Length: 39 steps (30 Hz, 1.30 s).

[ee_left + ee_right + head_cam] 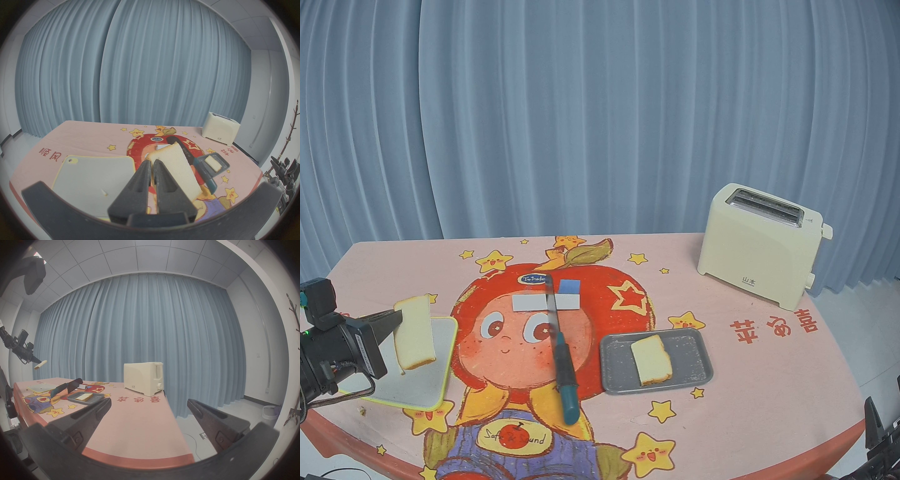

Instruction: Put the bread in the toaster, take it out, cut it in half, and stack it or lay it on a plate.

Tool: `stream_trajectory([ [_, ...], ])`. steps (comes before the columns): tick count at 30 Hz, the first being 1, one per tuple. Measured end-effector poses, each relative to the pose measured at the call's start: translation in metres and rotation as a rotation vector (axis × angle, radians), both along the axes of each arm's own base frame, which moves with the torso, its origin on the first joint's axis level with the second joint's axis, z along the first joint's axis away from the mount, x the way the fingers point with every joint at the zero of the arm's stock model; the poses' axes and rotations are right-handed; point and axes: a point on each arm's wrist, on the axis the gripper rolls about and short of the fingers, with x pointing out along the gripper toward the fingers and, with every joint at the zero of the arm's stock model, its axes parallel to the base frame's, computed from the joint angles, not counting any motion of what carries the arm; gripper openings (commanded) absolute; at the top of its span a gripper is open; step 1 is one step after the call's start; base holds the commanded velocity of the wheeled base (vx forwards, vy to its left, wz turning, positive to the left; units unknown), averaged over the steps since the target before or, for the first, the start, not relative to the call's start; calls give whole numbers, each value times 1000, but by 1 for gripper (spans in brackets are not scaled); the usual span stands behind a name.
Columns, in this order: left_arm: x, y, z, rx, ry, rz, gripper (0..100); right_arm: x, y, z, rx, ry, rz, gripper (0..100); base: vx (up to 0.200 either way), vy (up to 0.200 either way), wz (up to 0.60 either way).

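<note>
The left gripper [395,317] squeezes one bread half [415,332], lifted up far left of the tray [690,365], likely to carry it there. The other half [651,359] lies in the tray. The right gripper [148,402] is spread wide, holding nothing.

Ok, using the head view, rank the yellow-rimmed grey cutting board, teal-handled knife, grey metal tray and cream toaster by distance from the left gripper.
1. Yellow-rimmed grey cutting board, beneath the left gripper.
2. Teal-handled knife, table centre.
3. Grey metal tray, right of the knife.
4. Cream toaster, far right.
</note>
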Motion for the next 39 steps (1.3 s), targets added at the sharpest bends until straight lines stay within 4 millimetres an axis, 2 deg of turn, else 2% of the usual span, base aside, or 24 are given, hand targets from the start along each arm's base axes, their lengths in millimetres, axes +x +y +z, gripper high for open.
stream_trajectory([
  [16,-3,-10,9,-47,-18,-160,0,0,0,0,0,0,0,100,0,0,0],
  [22,13,-23,16,-40,3,-204,0,0,0,0,0,0,0,100,0,0,0],
  [27,36,-47,19,-17,43,-251,0,0,0,0,0,0,0,100,0,0,0],
  [33,64,-90,14,43,91,-278,0,0,0,0,0,0,0,100,0,0,0],
  [39,84,-128,6,39,137,-277,0,0,0,0,0,1,0,100,0,0,0],
])
